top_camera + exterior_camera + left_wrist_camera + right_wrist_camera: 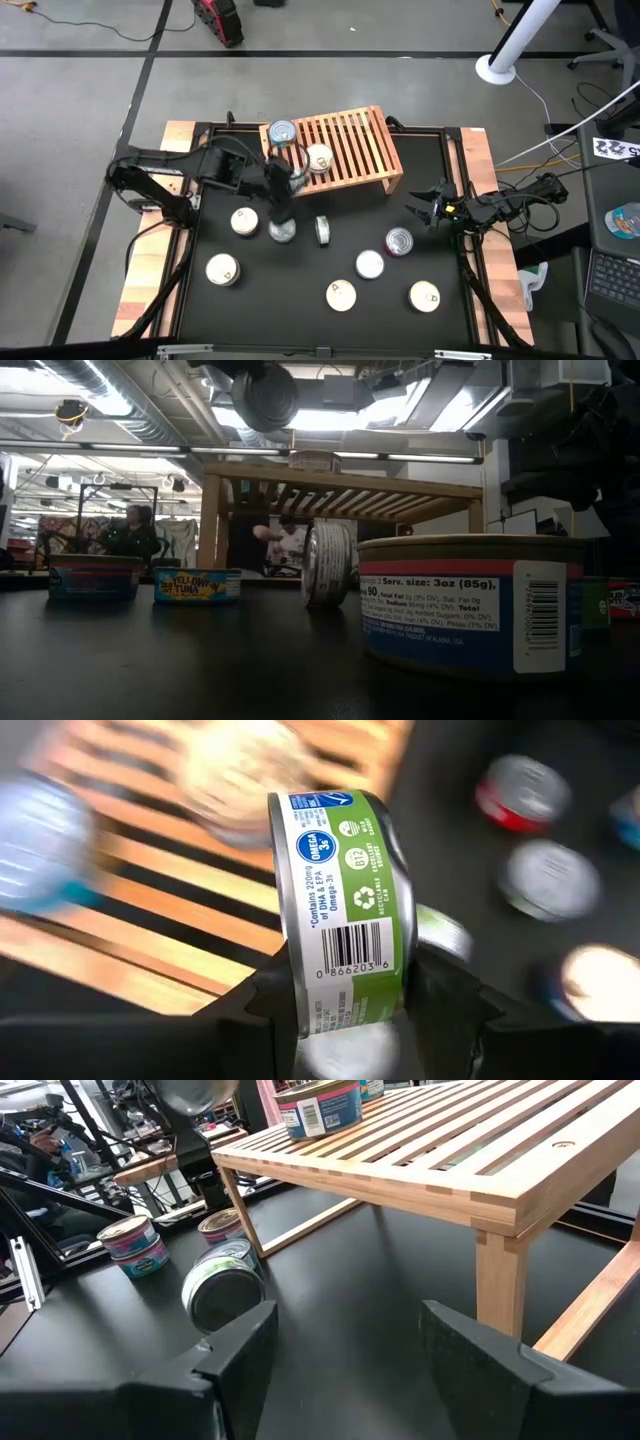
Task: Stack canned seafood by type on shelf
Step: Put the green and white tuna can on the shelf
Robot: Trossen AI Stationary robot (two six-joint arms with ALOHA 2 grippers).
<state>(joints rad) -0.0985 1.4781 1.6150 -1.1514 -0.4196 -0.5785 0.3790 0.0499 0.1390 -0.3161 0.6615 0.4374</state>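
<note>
The left gripper (pixel 350 1005) holds a green-labelled can (pixel 345 910) on edge between closed jaws, above the front left edge of the shelf (pixel 350 150). 2 cans (pixel 283 131) sit on the slats. The right gripper (pixel 425 208) hovers by the shelf's right end, jaws open. Other tins (pixel 370 264) lie across the black surface (pixel 300 310).

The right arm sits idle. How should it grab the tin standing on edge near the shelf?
I'd pinch the tin on edge across its two flat faces, from straight above: it stands like a wheel, rim up. The left gripper is busy holding a green-label tin.
</note>
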